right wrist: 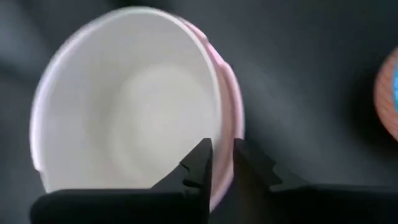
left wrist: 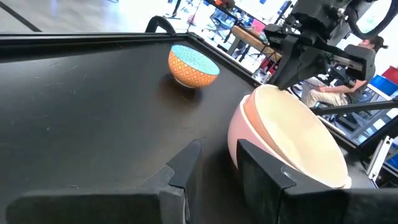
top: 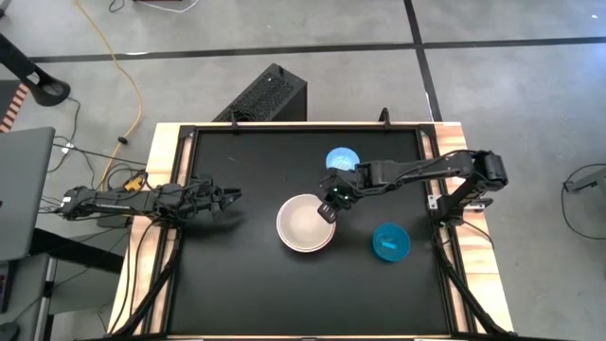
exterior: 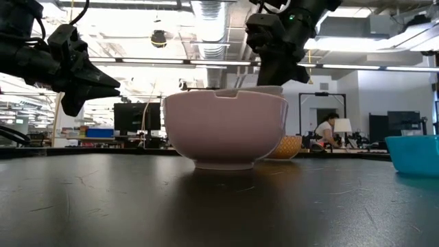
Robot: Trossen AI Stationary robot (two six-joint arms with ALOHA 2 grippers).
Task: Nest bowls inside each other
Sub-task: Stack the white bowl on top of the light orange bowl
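A white bowl (top: 305,224) sits nested in a pink bowl (exterior: 226,130) at the table's middle. A small bowl, blue inside and orange-patterned outside (top: 343,159), stands behind them, and a cyan bowl (top: 390,241) stands to their right. My right gripper (right wrist: 222,167) slants down over the nested bowls' far right rim, its fingers slightly open with the rim in the gap. My left gripper (left wrist: 214,168) waits open and level at the table's left (top: 227,197), apart from every bowl. My right gripper's fingers (right wrist: 199,165) stand on either side of the nested bowls' rim (right wrist: 219,134), one inside and one outside, coming from above and from the right. Whether they touch the rim I cannot tell. Both bowls rest upright on the table.
A raised black frame (top: 170,142) runs around the black table top. A dark box (top: 270,95) stands on the floor past the far edge. Bare table lies to the near left (top: 237,284). A person (exterior: 322,130) sits in the room behind.
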